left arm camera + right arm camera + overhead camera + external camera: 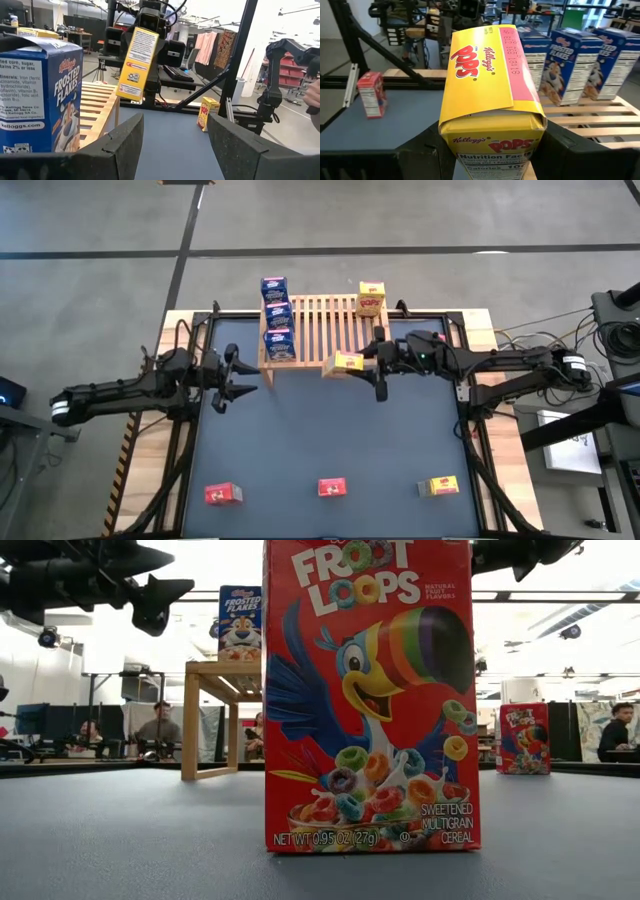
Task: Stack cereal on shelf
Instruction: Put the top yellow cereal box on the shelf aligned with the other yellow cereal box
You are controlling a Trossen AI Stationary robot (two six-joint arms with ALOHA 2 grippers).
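Nearest the low camera, a red Froot Loops box [370, 695] stands upright at the middle of the table's front edge, with a second red box [223, 494] toward the front left corner and a yellow box [439, 485] toward the front right corner. Both arms work farther back over the dark table [330, 430]. Left gripper [232, 378] hovers over the left half of the surface, just in front of the shelf's left end, its fingers spread apart and holding nothing. Right gripper [375, 366] sits at the shelf's front edge, right of centre, clamped on a yellow Pops box [487, 80]; that box [347, 362] is tilted at the front right of the slats, and whether it touches them cannot be told. Along the table's back edge stands the shelf [320, 320]. Three blue Frosted Flakes boxes [277, 317] stand in a line front to back on its left end. Another yellow box [371, 298] stands upright at its back right corner.
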